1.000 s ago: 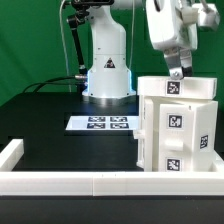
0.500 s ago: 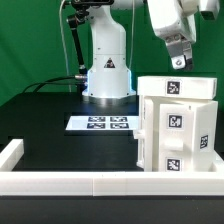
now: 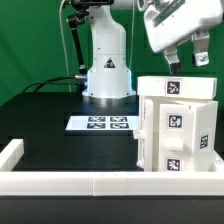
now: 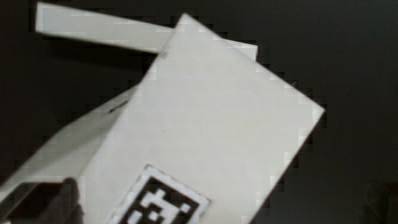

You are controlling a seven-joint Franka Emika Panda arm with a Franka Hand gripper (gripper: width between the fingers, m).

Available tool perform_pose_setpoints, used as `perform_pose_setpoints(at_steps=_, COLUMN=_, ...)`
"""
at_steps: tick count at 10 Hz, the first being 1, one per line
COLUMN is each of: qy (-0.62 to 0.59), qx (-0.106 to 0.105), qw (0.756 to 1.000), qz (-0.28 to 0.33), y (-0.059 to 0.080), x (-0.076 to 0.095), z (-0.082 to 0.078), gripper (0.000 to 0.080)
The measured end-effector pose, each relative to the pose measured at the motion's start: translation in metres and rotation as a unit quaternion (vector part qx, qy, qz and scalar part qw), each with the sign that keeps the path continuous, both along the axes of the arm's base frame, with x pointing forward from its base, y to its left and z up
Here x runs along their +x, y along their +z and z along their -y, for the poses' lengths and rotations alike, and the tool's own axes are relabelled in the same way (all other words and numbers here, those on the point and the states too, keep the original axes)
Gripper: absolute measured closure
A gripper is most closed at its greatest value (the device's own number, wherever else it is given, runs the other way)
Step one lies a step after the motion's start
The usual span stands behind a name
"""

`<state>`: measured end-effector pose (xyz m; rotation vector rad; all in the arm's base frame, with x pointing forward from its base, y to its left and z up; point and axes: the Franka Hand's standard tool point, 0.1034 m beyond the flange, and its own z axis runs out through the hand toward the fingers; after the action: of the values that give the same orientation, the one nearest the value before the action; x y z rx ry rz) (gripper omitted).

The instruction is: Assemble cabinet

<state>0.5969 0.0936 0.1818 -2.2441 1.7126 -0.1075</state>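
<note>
Exterior view: the cabinet (image 3: 177,126), a boxy body of smooth white plastic with square black-and-white tags on its faces, stands on the black table (image 3: 60,135) at the exterior view's right, just inside the low white rail (image 3: 95,182). The gripper (image 3: 185,64) hangs above it, apart, fingers spread and holding nothing. The flat marker board (image 3: 100,123) lies by the robot's white base (image 3: 107,75). The wrist view shows an angular white tagged panel (image 4: 214,140)

The Franka arm (image 3: 105,45) in the exterior view: glossy white rounded shells over a flared white base (image 3: 108,82) bearing a small dark triangular mark, black cables (image 3: 72,40) alongside, and a white tool (image 3: 184,58) with light grey fingers (image 3: 172,57).
</note>
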Motion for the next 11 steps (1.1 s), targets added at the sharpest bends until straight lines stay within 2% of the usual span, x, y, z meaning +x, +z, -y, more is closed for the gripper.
perform_pose_setpoints(at_steps=4, qy=0.168, qx=-0.042, qw=0.984, qz=0.03, y=-0.0002, x=0.0007, z=-0.0005, gripper=0.0002)
perform_pose_setpoints(at_steps=8, qy=0.3, qx=-0.076, qw=0.949, qz=0.058, y=-0.0003, x=0.0007, z=0.0003, gripper=0.0002)
perform_pose_setpoints(at_steps=9, qy=0.34, qx=-0.087, qw=0.934, qz=0.066, y=-0.0002, x=0.0009, z=0.0009, gripper=0.0002)
perform_pose_setpoints(at_steps=11, qy=0.471, qx=-0.131, qw=0.868, qz=0.087, y=0.0005, x=0.0019, z=0.0031, gripper=0.0002)
